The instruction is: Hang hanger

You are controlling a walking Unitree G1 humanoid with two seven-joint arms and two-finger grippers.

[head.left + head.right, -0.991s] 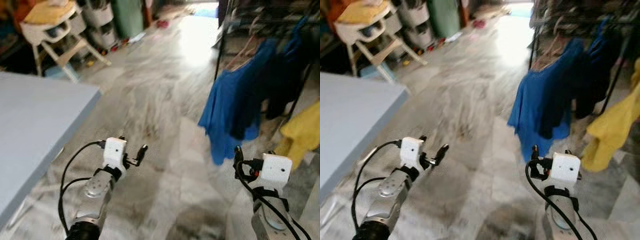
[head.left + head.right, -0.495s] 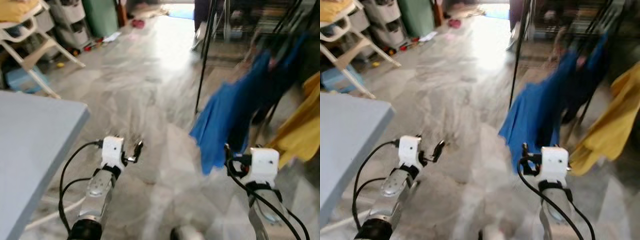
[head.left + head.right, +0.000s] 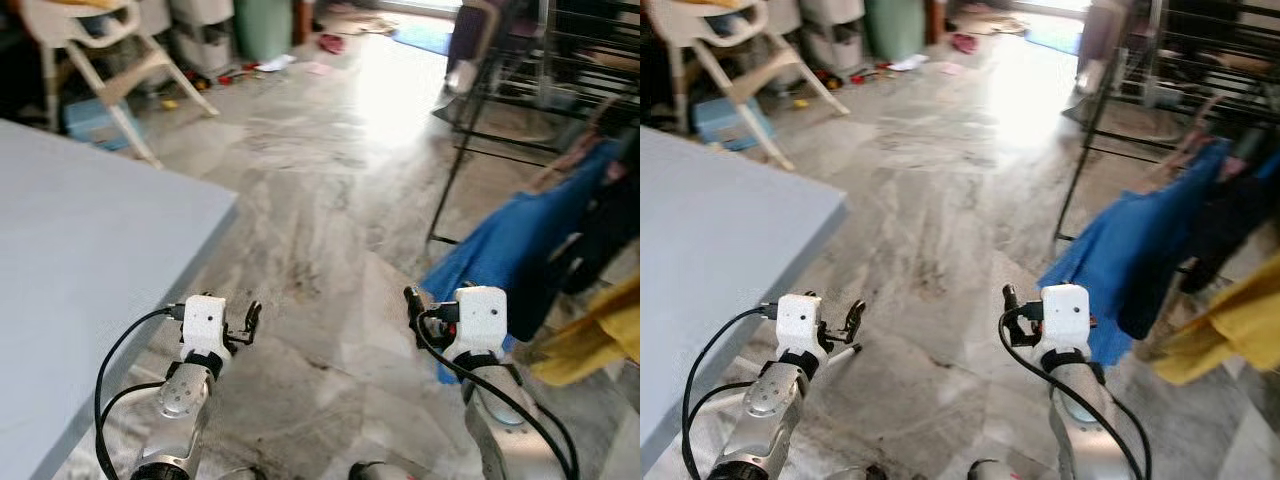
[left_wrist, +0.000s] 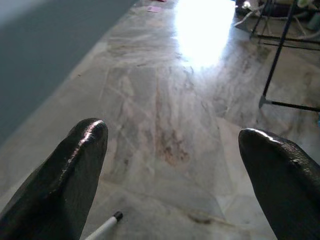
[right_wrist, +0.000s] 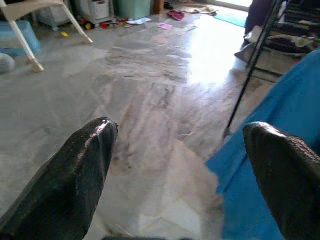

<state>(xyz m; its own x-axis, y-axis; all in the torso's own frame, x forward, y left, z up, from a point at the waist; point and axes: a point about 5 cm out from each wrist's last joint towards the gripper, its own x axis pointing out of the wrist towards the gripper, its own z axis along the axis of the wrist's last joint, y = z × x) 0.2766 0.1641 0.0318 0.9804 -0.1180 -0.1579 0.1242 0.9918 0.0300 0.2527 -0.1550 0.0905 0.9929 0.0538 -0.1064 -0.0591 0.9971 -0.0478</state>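
I stand on a grey marbled floor, veined and glossy, with a bright patch of daylight glare farther ahead. To my left a pale blue table reaches its corner out toward the middle of the room. Beyond it, against the far wall, sit a white plastic chair, some stacked grey bins and a green container, with small bits of litter on the floor near them.

On my right stands a black metal clothes rack. A blue garment hangs from it, a dark one just beside that, and a yellow cloth lower down. Something like a wooden hanger shows above the blue garment (too blurred to be sure).

My left gripper is held low over the floor near the table edge, fingers apart and empty. My right gripper is also spread wide and holding nothing, close to the blue garment's hem.
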